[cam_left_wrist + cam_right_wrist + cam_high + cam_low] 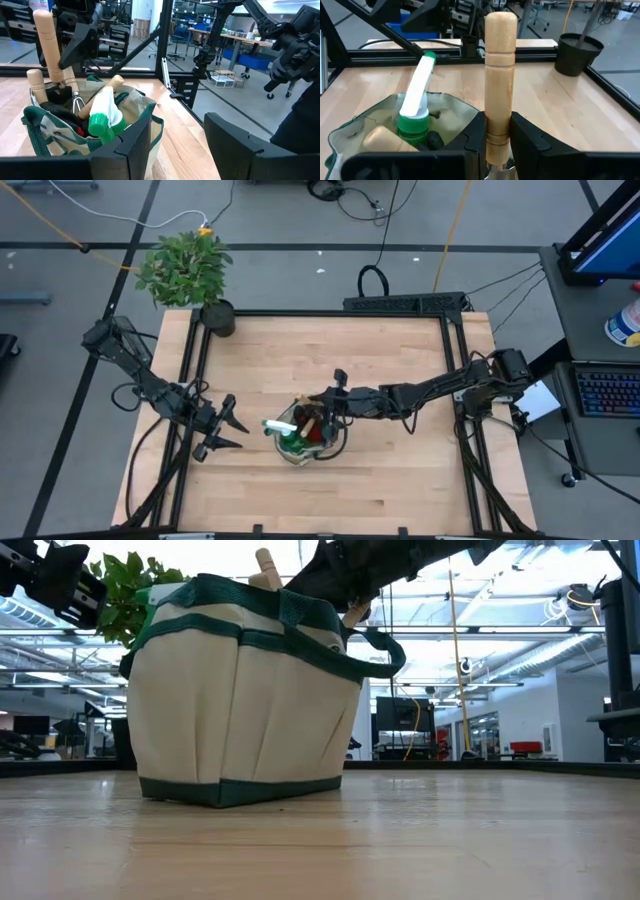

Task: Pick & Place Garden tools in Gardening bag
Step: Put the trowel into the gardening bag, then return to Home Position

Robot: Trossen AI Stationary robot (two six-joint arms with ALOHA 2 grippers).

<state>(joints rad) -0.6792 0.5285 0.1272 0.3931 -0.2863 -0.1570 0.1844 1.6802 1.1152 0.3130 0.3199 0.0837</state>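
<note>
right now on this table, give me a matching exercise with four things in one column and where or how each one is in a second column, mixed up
Things:
1. right gripper
2. left gripper
3. spray bottle
4. potted plant

Places or states:
A. at the table's far left corner
B. shut on a wooden tool handle above the gardening bag
C. lying tilted inside the bag, white head up
D. open and empty, to the left of the bag

Pairs: 1-B, 2-D, 3-C, 4-A
</note>
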